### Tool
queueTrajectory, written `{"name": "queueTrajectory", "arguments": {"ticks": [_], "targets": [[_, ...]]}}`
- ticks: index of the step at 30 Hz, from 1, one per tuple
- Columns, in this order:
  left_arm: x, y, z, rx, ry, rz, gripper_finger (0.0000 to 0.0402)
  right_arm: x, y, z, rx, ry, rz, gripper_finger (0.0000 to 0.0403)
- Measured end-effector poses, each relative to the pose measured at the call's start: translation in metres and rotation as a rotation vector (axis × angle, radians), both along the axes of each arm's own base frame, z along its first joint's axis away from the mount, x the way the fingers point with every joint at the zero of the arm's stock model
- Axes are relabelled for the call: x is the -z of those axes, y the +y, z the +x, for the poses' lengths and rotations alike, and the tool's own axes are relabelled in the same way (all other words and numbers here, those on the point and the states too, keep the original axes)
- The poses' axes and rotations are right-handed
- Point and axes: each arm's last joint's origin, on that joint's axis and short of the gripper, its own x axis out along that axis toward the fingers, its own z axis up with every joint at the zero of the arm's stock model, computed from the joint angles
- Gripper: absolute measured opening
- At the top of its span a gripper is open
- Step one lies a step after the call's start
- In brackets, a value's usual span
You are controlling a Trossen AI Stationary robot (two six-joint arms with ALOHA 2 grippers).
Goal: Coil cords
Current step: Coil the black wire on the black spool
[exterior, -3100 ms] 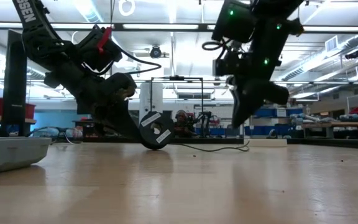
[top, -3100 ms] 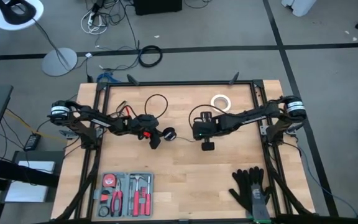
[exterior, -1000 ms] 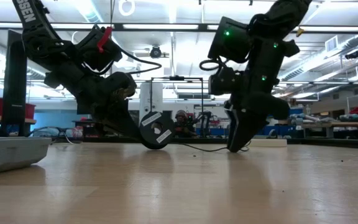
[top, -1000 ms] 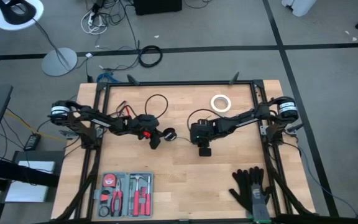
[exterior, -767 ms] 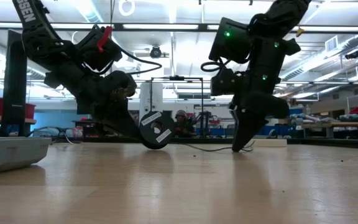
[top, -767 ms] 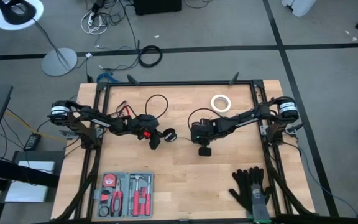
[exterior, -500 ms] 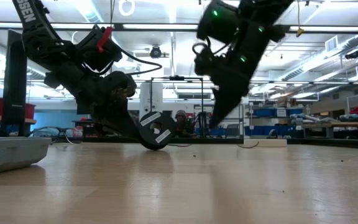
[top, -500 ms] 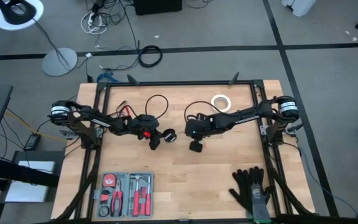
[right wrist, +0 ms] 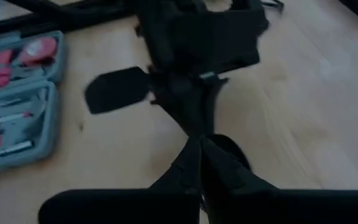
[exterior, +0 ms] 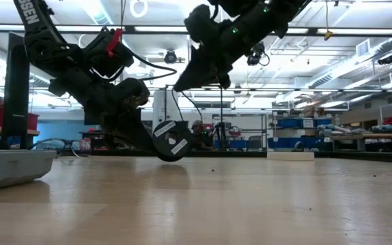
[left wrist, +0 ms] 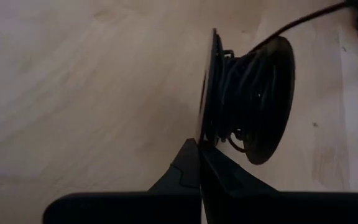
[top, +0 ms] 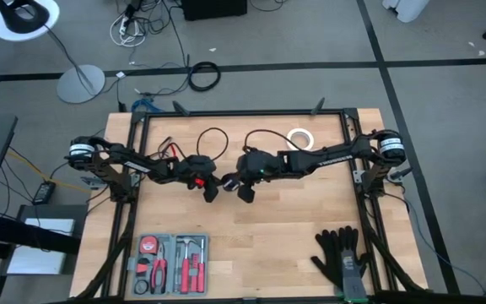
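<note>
Cord spool table centre; tool case [top: 172, 263] front-left; gloves [top: 342, 257] front-right.

place: robotics lab / workshop bay
floor [top: 445, 76]: grey, marked off with dark tape lines, loose cables [top: 133, 25] lying on it
bench: wooden table [top: 294, 245] inside a black metal frame [top: 243, 112], two dark arms mounted at its sides
tools: grey case of red-handled hand tools [top: 173, 263], black work gloves [top: 342, 256], white tape ring [top: 299, 138]
lighting: floor lamp [top: 25, 19] beside the bench, long ceiling light strips [exterior: 359, 27]
background: open hall with exposed ceiling and shelving holding blue bins [exterior: 369, 124]
</note>
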Motion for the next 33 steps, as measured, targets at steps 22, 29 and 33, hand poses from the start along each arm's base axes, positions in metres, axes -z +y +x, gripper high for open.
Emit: {"name": "queueTrajectory", "arguments": {"ticks": [22,29,33], "targets": [[-0.006,0.003,0.004,-0.092,-0.074,-0.004,0.0,0.074,0.001,0.028,0.102,0.122,0.101,0.0001],[-0.005,0.003,0.003,-0.095,-0.066,-0.003,0.0,0.065,0.0,0.031,0.133,0.048,0.05,0.0003],[-0.004,0.002,0.002,-0.088,-0.049,-0.008,0.0,0.049,0.0,0.041,0.087,-0.058,0.02,0.0003]]}}
